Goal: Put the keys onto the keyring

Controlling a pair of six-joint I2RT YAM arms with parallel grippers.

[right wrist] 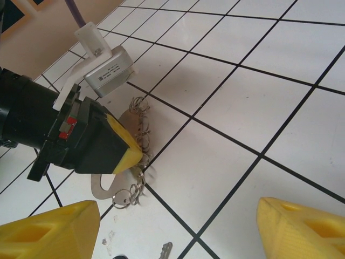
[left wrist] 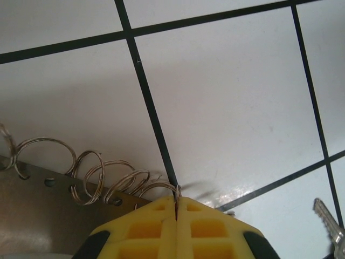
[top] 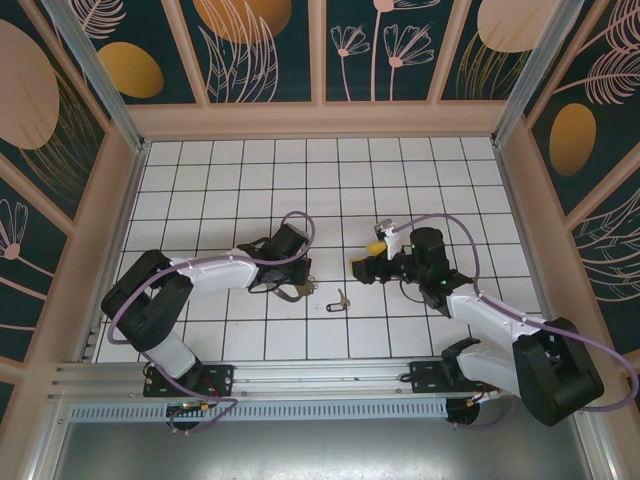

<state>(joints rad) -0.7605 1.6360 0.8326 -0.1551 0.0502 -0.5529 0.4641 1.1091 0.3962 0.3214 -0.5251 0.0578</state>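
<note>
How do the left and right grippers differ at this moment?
The left gripper is shut, pinching a wire ring on the keyring; the right gripper is open with nothing between its fingers. The left touches the keyring; the right stands clear of it. Both have yellow fingers.

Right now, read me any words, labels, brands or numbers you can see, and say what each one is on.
No text is legible.
Grey camera box on the left wrist: any print is too blurred to read.
Red patch on the left gripper housing: too small to read.
The keyring and the key: no readable marking.
</note>
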